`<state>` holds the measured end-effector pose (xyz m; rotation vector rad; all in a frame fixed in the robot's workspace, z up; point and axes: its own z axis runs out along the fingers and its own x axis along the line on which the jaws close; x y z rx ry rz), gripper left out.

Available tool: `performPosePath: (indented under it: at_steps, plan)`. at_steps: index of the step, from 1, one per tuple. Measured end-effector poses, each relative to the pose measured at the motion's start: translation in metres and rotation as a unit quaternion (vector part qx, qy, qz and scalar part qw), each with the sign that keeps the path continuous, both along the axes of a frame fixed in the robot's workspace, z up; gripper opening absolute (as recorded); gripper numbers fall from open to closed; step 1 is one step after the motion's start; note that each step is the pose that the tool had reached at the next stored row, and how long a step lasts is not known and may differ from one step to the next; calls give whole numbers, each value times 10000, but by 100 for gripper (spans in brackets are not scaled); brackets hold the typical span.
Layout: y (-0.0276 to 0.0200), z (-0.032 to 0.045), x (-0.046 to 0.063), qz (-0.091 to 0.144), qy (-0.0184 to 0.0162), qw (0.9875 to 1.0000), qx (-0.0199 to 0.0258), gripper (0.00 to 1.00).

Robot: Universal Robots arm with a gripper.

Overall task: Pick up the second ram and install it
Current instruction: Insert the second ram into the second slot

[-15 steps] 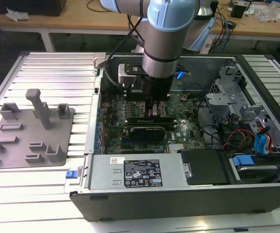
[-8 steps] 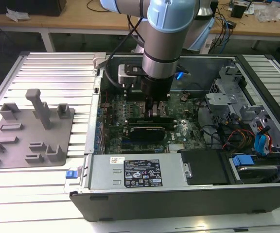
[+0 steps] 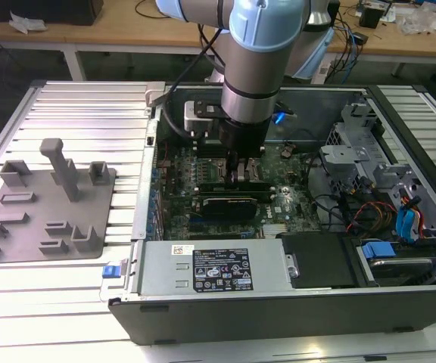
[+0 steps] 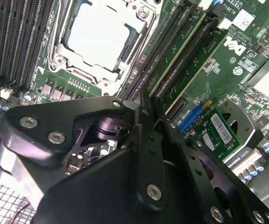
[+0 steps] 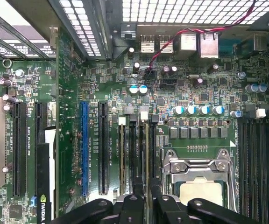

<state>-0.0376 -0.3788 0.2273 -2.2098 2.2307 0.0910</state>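
The second ram [image 5: 146, 154] is a thin green stick standing on edge in a memory slot beside the CPU socket [image 5: 201, 189]. In the second wrist view the ram [image 4: 174, 58] runs down the slot and passes between my black fingers. My gripper [image 5: 145, 198] is shut on the ram's middle, one finger on each side. In the exterior view the gripper [image 3: 238, 168] reaches straight down into the open computer case onto the motherboard [image 3: 278, 200]. The gripper [image 4: 148, 106] hides the ram's label.
The grey holder tray [image 3: 44, 208] with posts lies on the slatted table at the exterior view's left. Inside the case a black card [image 3: 233, 203] sits just in front of the gripper. The power supply [image 3: 203, 268] is at the front, and drive cages with cables [image 3: 369, 174] are at the right.
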Motion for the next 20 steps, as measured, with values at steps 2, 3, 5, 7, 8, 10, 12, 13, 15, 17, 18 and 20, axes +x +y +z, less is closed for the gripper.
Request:
performPosePath:
  at_steps: [2,3,5,7,8,10,12,13,15,17,18,20]
  plan:
    - [0,130,0,0,0,10000,0,16]
    - [0,194,0,0,0,10000,1,16]
    - [0,266,0,0,0,10000,0,16]
    - [0,277,3,1,0,10000,1,16]
    - [0,278,18,0,0,10000,0,16]
    - [0,278,107,0,0,10000,0,16]
    - [0,278,114,0,0,10000,0,16]
    - [0,278,115,0,0,10000,0,16]
    - [0,277,117,0,0,10000,0,15]
    - [0,278,118,0,0,10000,0,8]
    - [0,278,119,0,0,10000,0,8]
    - [0,278,121,0,0,10000,0,8]
